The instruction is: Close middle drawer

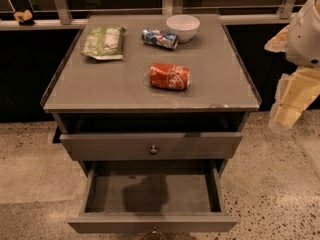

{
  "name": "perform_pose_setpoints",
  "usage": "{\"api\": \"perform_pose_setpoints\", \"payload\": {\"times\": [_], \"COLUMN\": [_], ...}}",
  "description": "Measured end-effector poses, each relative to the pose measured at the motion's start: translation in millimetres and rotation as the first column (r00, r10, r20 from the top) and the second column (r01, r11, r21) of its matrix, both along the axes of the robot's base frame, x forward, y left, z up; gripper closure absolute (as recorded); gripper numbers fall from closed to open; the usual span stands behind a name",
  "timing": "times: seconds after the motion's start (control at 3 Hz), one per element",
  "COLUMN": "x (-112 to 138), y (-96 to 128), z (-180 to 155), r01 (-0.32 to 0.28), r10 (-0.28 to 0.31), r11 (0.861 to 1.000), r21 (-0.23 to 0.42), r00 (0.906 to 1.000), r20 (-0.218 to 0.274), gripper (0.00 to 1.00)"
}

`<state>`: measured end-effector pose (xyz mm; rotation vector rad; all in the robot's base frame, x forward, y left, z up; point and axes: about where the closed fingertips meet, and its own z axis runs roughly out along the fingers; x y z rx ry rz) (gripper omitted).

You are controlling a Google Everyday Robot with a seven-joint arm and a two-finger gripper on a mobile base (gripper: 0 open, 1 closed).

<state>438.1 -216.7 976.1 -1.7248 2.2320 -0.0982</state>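
Note:
The grey cabinet [100, 91] stands in the middle of the view. Its middle drawer [150, 223] is pulled far out toward me, its shallow box empty, with a shadow on its floor. Its small knob [153, 232] sits at the bottom edge of the view. The top drawer [115, 145] above it is out a little, with a round knob [153, 149]. The lowest drawer is out of view. My gripper [289, 109] hangs at the right edge on the white arm [305, 31], to the right of the cabinet and apart from both drawers.
On the cabinet top lie a red can [170, 76] on its side, a blue can [159, 38] on its side, a white bowl [183, 27] and a green snack bag [104, 41]. A railing runs behind. Speckled floor [280, 184] surrounds the cabinet.

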Motion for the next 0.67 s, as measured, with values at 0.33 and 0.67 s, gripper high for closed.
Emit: {"api": "perform_pose_setpoints", "payload": {"times": [0.33,0.67], "x": [-4,-34], "y": [0,-2], "z": [0,-7], "r01": [-0.008,-0.039], "r10": [0.009,0.04], "r11": [1.0,0.999], "r21": [-0.01,-0.021], "r00": [0.9999,0.998], "r20": [0.013,0.048], "gripper": [0.0,0.0]}}
